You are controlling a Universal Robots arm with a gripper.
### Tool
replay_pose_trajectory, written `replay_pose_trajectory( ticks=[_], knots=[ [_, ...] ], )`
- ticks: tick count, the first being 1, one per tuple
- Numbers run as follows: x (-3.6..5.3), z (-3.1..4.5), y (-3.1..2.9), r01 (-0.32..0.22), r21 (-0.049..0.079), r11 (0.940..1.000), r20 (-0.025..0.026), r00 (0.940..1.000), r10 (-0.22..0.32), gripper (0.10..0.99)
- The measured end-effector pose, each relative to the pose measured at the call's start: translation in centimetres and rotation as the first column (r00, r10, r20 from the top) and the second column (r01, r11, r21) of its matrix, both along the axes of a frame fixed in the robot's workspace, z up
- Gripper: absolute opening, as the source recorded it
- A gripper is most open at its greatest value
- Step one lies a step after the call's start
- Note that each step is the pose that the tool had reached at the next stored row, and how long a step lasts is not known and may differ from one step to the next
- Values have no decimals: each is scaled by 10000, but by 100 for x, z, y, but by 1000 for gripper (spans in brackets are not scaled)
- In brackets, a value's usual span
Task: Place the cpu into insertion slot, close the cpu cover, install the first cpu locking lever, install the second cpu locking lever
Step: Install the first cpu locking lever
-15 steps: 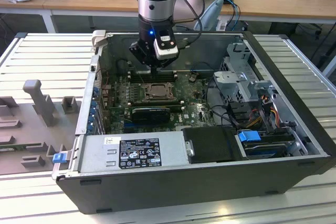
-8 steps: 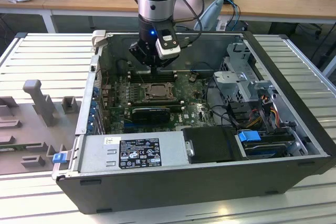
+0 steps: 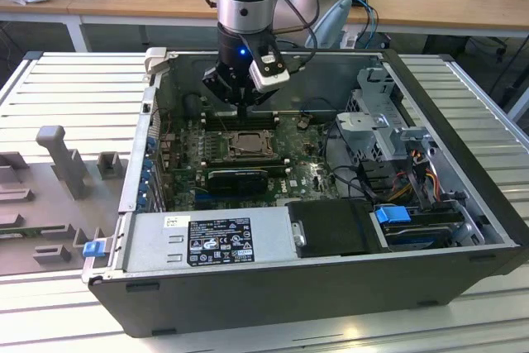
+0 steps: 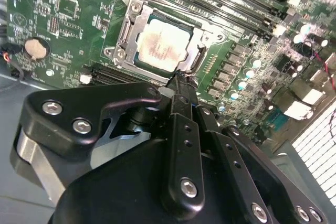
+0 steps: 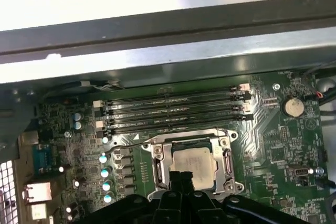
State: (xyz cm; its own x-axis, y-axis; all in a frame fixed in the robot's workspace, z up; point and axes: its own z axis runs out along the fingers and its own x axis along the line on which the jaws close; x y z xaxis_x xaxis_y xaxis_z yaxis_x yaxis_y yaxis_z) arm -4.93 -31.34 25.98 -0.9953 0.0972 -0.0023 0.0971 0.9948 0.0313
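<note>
gripper (image 4: 181, 80) is sitting pinched closed, gripping nothing, tip hovering at cpu cover (image 4: 127, 30) edge; cpu (image 4: 157, 48) is lying flat, face up, in insertion slot (image 4: 111, 52)

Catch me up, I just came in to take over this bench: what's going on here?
A robot arm is reaching down into an open computer case and working at the motherboard's processor socket. The cpu already sits in the insertion slot, and the cpu cover lies flat around it. The hand, with its fingers together, has its tip at the socket's edge, right beside the cover. It is not carrying anything.
</note>
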Motion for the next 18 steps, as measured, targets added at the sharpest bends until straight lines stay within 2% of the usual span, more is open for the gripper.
replay_pose_trajectory(
  ticks=[8,12,18],
  knots=[
    [-1,0,0,-981,-1,9952,0,9952,981,106],
    [-3,0,0,-1497,-1,9887,0,9887,1497,106],
    [-49,0,0,-1679,0,9858,0,9858,1679,106]
  ],
)
